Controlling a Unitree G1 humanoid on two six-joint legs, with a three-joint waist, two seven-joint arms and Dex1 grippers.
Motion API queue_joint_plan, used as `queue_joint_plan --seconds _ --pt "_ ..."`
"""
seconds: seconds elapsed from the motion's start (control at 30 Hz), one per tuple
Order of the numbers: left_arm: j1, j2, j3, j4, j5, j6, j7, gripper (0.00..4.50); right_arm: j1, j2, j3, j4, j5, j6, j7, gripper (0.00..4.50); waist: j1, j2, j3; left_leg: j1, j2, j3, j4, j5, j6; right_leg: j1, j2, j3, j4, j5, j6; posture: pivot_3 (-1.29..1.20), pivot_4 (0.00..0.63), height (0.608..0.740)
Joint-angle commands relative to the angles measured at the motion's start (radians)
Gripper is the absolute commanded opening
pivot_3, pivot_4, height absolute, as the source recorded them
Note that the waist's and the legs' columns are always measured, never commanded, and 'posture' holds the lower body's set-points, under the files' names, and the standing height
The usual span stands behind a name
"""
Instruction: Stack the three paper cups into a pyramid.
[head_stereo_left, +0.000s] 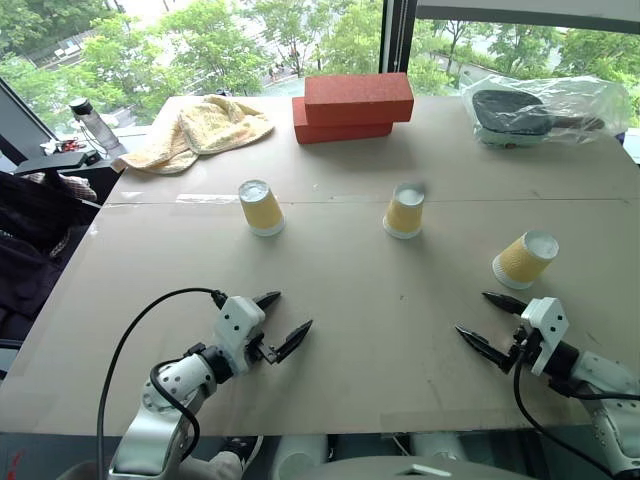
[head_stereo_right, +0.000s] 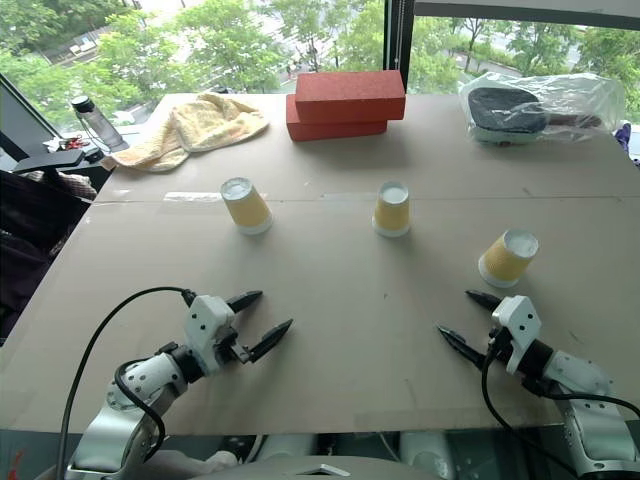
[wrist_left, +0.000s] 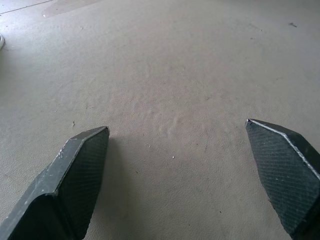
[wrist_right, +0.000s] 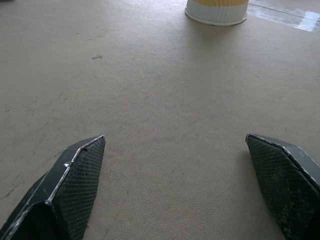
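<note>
I see three upside-down cups on the table (head_stereo_left: 330, 350), well apart: left cup (head_stereo_left: 261, 207), middle cup (head_stereo_left: 404, 210), right cup (head_stereo_left: 525, 259) nearer. Bricks (head_stereo_left: 352, 106) far centre, towel (head_stereo_left: 200, 130) far left, bagged item (head_stereo_left: 545, 110) far right.

Both arms are reaching in low over the near edge of the tabletop (head_stereo_left: 330, 290), forearms angling inward. Left gripper (head_stereo_left: 284, 320) is sitting near the near-left corner, jaws spread wide, nothing between them, tips pointing forward and toward the middle. Right gripper (head_stereo_left: 490, 320) is mirroring it near the near-right corner, jaws equally wide, empty, tips pointing forward and inward. Black cables are looping off both wrists.
</note>
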Motion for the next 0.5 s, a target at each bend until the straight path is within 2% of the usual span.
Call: queue_joint_plan --seconds 0.03,0.5 --pt "0.015 0.012 -0.004 -0.017 -0.009 0.020 -0.017 4.50 -0.002 0.005 -0.013 -0.037 0.015 0.022 -0.015 4.44 0.000 0.000 0.000 0.000 0.000 0.000 0.000 0.000 0.000 0.000 0.000 0.000 0.000 0.000 0.000 0.00 0.150 0.730" --pt "0.003 -0.026 -0.022 -0.045 -0.011 0.044 0.003 4.50 -0.048 0.011 0.009 -0.019 -0.013 0.050 -0.037 4.44 0.001 0.000 0.000 0.000 -0.001 0.000 0.000 0.000 0.000 0.000 0.000 0.000 0.000 0.000 0.000 0.00 0.150 0.730"
